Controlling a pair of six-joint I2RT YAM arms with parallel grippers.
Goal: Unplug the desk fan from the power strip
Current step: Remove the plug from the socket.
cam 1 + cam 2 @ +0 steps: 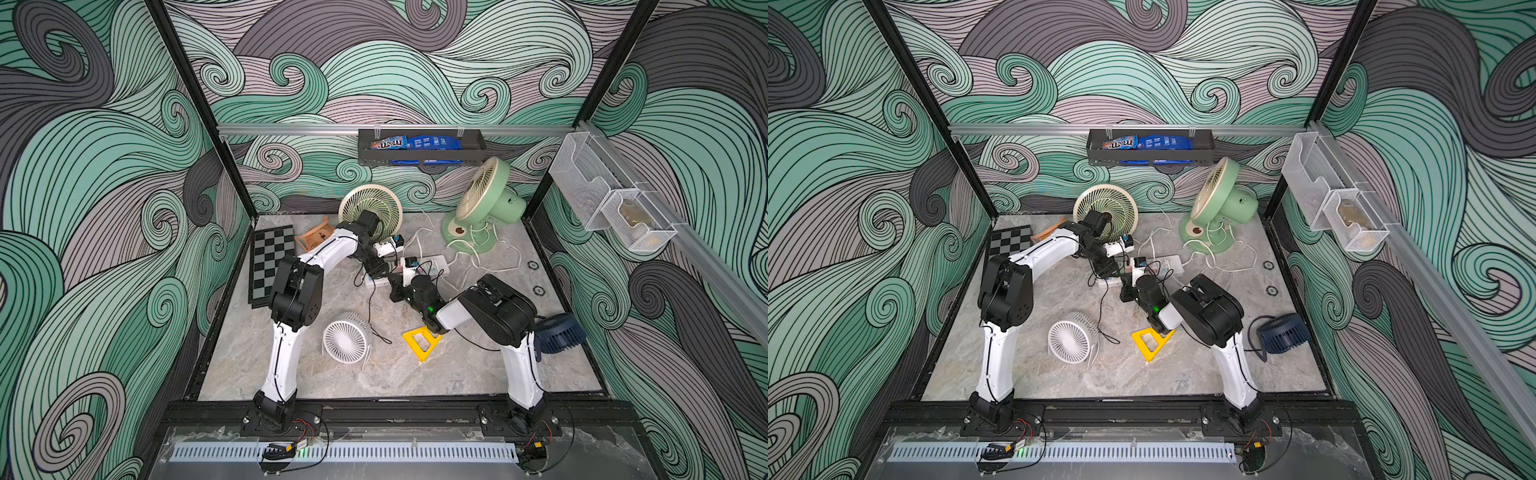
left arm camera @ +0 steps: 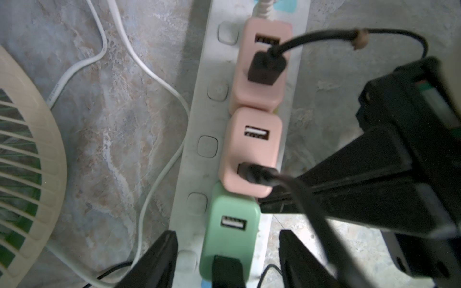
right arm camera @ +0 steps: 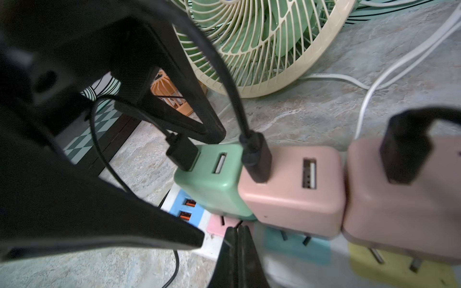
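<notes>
Where the grey marbled tabletop [image 1: 311, 382] fills the lower middle of both top views, the power strip [image 1: 436, 262] lies near the centre of the frame, slanting up to the right among loose white and black cables. Three USB chargers stand plugged into it in a row: a mint-green charger [image 3: 214, 179] and two pink chargers [image 2: 252, 149], each with a black cable in it.

The left gripper [image 2: 228, 234] has its fingers released and spread, one on each side of the mint-green charger with a gap showing on both sides. The right gripper [image 3: 237, 230] is clenched almost shut, most likely on something thin, its tip just beside the foot of that charger. Whether it touches the strip cannot be told.

Walls [image 1: 374, 83] printed with teal, grey and lilac swirls close the table in on three sides. A black hanging tray [image 1: 419, 157] holding an M&M's bag [image 1: 388, 144] sits at upper centre on an aluminium rail, and mesh bins [image 1: 582, 178] hang at the upper right.

Other things lie around the strip:
- a chessboard [image 1: 270, 257] at centre left
- a cream-grilled fan [image 1: 370, 205] just above centre
- a green desk fan [image 1: 490, 195] to its right
- a small white fan [image 1: 345, 341] and a yellow set square [image 1: 412, 345] below centre
- a navy fan [image 1: 557, 332] at the table's right edge
</notes>
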